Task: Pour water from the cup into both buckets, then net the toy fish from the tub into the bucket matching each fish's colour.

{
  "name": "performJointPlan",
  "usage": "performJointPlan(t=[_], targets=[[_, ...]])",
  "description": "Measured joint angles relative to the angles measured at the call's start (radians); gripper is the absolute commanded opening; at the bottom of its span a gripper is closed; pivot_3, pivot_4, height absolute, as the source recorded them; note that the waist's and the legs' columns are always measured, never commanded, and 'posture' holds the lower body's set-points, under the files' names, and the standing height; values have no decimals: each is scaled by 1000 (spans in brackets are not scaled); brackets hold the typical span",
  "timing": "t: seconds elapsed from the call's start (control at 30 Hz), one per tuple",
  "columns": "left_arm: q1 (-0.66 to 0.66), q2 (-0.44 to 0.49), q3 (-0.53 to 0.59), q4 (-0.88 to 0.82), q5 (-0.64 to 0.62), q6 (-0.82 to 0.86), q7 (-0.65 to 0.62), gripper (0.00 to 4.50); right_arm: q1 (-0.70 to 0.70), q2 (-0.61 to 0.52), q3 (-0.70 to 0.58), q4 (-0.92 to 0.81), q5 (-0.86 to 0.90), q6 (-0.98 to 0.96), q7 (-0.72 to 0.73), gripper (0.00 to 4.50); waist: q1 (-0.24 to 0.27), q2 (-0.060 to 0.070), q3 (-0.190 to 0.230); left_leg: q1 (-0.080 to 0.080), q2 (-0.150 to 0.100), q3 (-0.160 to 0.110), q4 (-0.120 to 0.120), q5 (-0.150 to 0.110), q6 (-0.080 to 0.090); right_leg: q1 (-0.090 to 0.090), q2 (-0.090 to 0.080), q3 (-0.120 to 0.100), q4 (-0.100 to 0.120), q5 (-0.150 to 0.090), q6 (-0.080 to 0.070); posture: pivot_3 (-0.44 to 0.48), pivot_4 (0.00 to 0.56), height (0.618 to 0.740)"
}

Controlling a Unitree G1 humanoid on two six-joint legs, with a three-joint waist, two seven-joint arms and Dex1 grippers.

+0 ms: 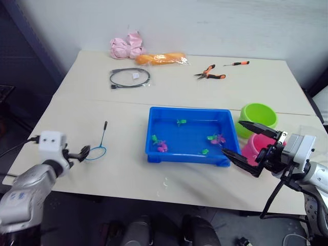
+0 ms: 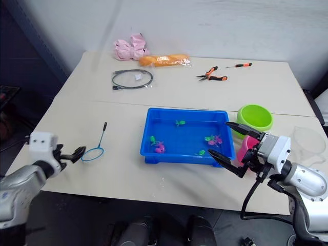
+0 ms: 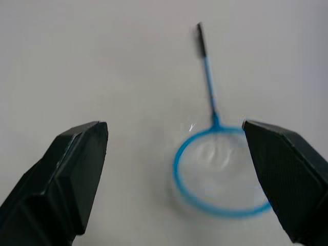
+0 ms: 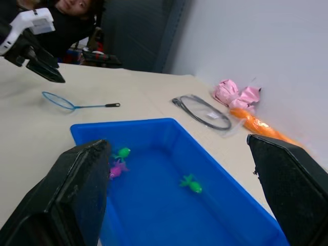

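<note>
The blue tub (image 1: 224,117) sits mid-table with water and several green and pink toy fish (image 1: 162,147) in it. At its right stand the lime green bucket (image 1: 258,116) and, nearer me, the pink bucket (image 1: 252,147). A faint clear cup (image 2: 309,140) stands right of the buckets. My right gripper (image 1: 231,136) is open, held over the tub's right corner in front of the pink bucket, with nothing in it. The net (image 1: 97,150) lies flat on the table left of the tub. My left gripper (image 3: 174,128) is open just short of the net's hoop (image 3: 220,171), apart from it.
At the back lie a pink cloth (image 1: 126,46), an orange bag (image 1: 161,58), a black cable coil (image 1: 129,78), pliers (image 1: 210,74) and a screwdriver (image 1: 238,63). Water drops (image 1: 165,182) mark the table's front. A person (image 4: 77,10) sits beyond the table's left end.
</note>
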Motion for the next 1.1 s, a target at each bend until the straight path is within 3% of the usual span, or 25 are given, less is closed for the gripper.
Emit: performJointPlan(t=[0.13, 0.4, 0.53, 0.6, 0.63, 0.67, 0.8, 0.87, 1.03, 1.1], targets=[[-165, -43, -103, 170, 40, 53, 23, 4500, 55, -7, -3, -60, -8, 39, -33, 4394, 5, 0, 0, 0, 1, 0, -1, 1, -2, 0, 4, -1, 0, 0, 0, 0, 150, 740], [-347, -104, -233, 439, 142, -4, 28, 4500, 86, 8, -5, -103, -7, 65, -92, 4394, 5, -1, 0, 0, -3, 1, 0, 3, 2, 1, 4, 0, -1, 1, 3, 0, 150, 740], [-407, -149, -253, 539, 187, -57, 35, 3320, 65, 9, -6, -98, -7, 63, -105, 4500, 19, 1, -1, 2, -4, 0, 0, 4, 0, 2, -2, 1, -2, 2, 3, 0, 150, 740], [-420, -154, -262, 560, 196, -71, 21, 2394, 72, 9, -7, -95, -8, 59, -107, 4500, 26, 2, -2, 2, -5, 0, 0, 4, 0, 2, -3, 1, -2, 2, 3, 0, 150, 740], [-420, -156, -261, 558, 196, -69, 18, 2137, 78, 11, -12, -94, -8, 57, -109, 4500, 26, 3, -2, 2, -5, 0, 0, 4, 0, 2, -3, 1, -1, 2, 3, 0, 150, 740], [-414, -156, -257, 547, 196, -60, 17, 1526, 86, 12, -23, -92, -9, 55, -115, 4500, 26, 3, -3, 2, -5, 0, 0, 4, 1, 2, -4, 1, 0, 2, 3, 0, 150, 740], [-356, -155, -241, 491, 193, -55, 2, 25, 116, 12, -70, -77, -9, 43, -120, 4500, 22, 5, -4, 2, -5, 0, 0, 4, 2, 2, -3, 1, 1, 2, 4, 0, 150, 740], [-321, -147, -221, 450, 186, -67, -21, 25, 139, 12, -83, -71, -9, 37, -113, 4500, 19, 5, -4, 2, -5, 0, -1, 4, 1, 2, -3, 1, 1, 2, 4, 0, 150, 740], [-214, -127, -164, 377, 84, -211, -219, 25, 181, -56, -79, -70, 17, 113, -62, 4500, 4, 0, -1, 0, -4, 0, 0, 4, 2, 1, -4, 0, -1, 2, 4, 0, 150, 740], [-209, -45, -152, 339, 49, -297, -354, 25, 150, -137, -77, -70, 61, 204, -35, 4500, -2, -5, 3, 0, -3, 0, 0, 4, 1, -1, -5, 0, -3, 2, 2, 0, 150, 740]])
